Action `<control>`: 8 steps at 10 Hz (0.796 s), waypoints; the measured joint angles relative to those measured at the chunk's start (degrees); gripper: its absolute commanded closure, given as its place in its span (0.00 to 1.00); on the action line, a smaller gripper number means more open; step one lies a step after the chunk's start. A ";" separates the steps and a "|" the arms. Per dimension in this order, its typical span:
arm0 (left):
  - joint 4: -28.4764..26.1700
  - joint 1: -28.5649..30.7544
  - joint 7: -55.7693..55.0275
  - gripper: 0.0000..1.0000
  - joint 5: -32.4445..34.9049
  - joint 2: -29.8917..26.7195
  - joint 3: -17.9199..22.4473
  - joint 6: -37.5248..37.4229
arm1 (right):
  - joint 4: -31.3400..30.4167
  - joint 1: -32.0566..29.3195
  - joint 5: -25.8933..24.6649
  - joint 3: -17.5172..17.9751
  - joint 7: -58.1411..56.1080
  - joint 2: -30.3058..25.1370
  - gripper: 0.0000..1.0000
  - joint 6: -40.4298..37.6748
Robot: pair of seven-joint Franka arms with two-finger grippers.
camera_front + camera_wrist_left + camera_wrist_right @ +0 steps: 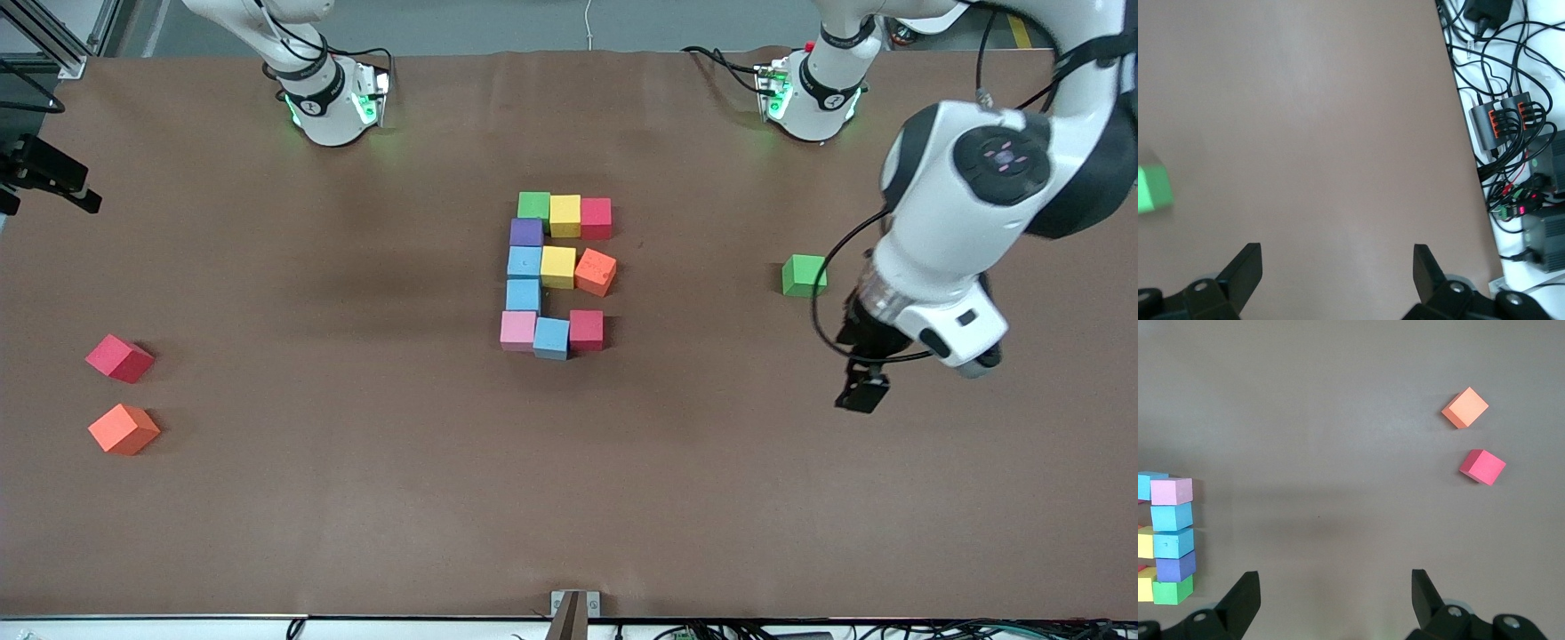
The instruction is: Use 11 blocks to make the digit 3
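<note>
The digit 3 (553, 275) lies mid-table as a figure of touching blocks: a green (533, 205), yellow, red row, a purple and light blue column, a middle row ending in a tilted orange block (596, 271), and a pink, light blue, red row. A loose green block (804, 275) sits toward the left arm's end. My left gripper (861, 393) hangs open over bare table beside it; the left wrist view shows the gripper (1337, 248) empty and the green block (1153, 189). My right gripper (1335, 574) is open over bare table, at the left edge of the front view.
A loose red block (119, 358) and a loose orange block (124, 428) lie toward the right arm's end, also seen as red block (1482, 467) and orange block (1465, 407). Cables and power boxes (1511, 120) crowd the table's edge at the left arm's end.
</note>
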 measured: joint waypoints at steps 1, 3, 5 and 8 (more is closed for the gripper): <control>-1.87 1.27 6.82 0.00 -0.06 -2.28 0.00 -0.01 | 0.00 0.00 0.00 0.00 0.00 0.00 0.00 0.00; -3.31 3.41 21.35 0.00 -3.08 -5.19 1.02 -0.87 | 0.00 0.00 0.00 0.00 0.00 0.00 0.00 0.00; -3.35 3.84 39.64 0.00 -8.33 -7.68 6.19 -5.50 | 0.00 0.01 0.00 0.00 0.00 0.00 0.00 0.04; -3.35 2.14 64.28 0.00 -11.31 -13.08 13.13 -15.49 | 0.00 0.03 0.00 0.01 0.00 0.00 0.00 0.08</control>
